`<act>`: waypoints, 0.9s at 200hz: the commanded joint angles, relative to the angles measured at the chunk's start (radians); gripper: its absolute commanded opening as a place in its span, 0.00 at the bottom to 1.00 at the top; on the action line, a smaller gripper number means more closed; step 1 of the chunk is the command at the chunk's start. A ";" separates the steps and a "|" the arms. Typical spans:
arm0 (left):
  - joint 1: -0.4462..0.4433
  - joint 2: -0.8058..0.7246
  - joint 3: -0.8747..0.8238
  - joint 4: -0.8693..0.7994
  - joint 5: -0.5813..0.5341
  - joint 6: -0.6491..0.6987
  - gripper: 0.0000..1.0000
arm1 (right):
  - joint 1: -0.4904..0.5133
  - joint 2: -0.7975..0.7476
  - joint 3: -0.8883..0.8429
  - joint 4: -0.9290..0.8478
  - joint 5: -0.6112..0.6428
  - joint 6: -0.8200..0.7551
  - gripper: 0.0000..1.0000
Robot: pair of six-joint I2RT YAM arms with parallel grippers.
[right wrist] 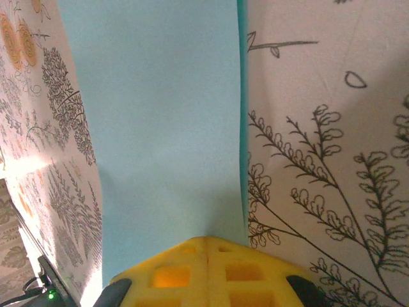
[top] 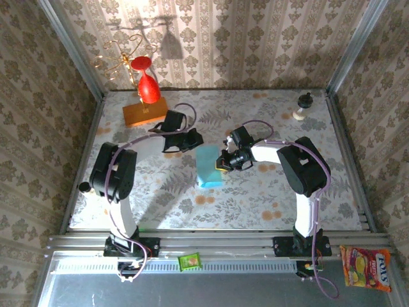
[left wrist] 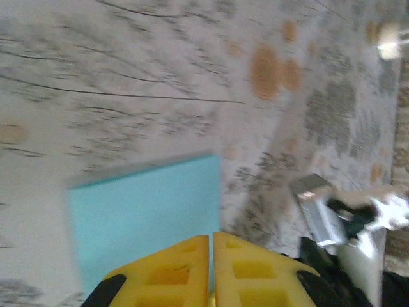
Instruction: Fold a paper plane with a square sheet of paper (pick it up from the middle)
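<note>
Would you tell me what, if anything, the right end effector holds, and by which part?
Cannot be told: the right end effector is shut at the edge of the thin light-blue paper sheet, pinching or pressing it.

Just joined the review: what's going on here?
Two arms are folding a thin light-blue paper sheet lying on the floral table; it looks folded into a narrow rectangle, no plane shape yet. The left gripper is slightly open and the right gripper is shut, tips over the sheet's edges. Whether the right one pinches it is unclear.

Robot test cell with home décor
Metal frame (top: 217, 241), wallpapered walls (top: 255, 45), flowered tablecloth (top: 255, 198), left arm (top: 115, 179), right arm (top: 303, 169) bolted on.
</note>
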 commanded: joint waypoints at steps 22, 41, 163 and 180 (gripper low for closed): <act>-0.087 -0.057 -0.168 0.143 0.018 -0.177 0.10 | -0.014 0.124 -0.093 -0.229 0.271 0.008 0.06; -0.103 -0.097 -0.296 0.314 0.045 -0.304 0.11 | -0.014 0.123 -0.093 -0.231 0.272 0.007 0.06; -0.146 -0.114 -0.437 0.316 -0.049 -0.368 0.10 | -0.015 0.141 -0.084 -0.231 0.277 -0.008 0.06; -0.128 -0.122 -0.470 0.332 -0.055 -0.379 0.10 | -0.022 0.154 -0.080 -0.237 0.277 -0.018 0.06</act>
